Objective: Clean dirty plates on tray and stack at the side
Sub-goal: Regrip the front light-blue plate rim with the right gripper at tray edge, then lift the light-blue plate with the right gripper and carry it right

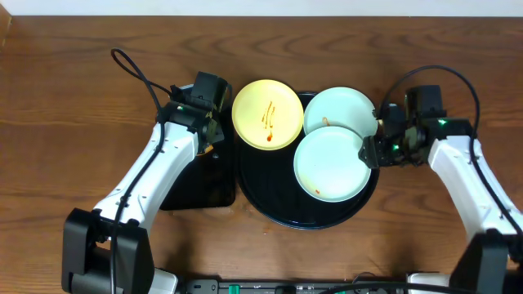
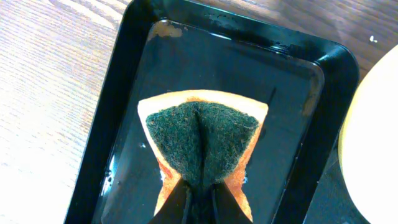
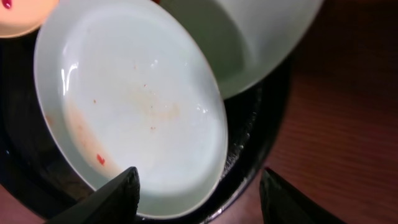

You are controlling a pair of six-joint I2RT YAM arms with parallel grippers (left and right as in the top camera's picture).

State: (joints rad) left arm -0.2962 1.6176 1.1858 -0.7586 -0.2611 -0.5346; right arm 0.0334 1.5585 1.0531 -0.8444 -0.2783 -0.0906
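Left gripper (image 2: 200,200) pinches sponge (image 2: 202,134); right gripper (image 3: 202,196) seemingly straddles plate (image 3: 137,106) rim.

The left arm (image 1: 155,167) lies from the lower left of the overhead frame up toward the middle. The left gripper (image 2: 200,185) is pinched closed on a sponge (image 2: 199,134). The right arm (image 1: 470,175) stretches up from the lower right, with the wrist turned to the centre. The right gripper (image 3: 200,175) has its two fingers (image 3: 121,193) wide apart.

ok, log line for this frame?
left gripper: shut on sponge, over rectangular tray | right gripper: open, at front mint plate edge | yellow plate: sauce-streaked | stack: none yet
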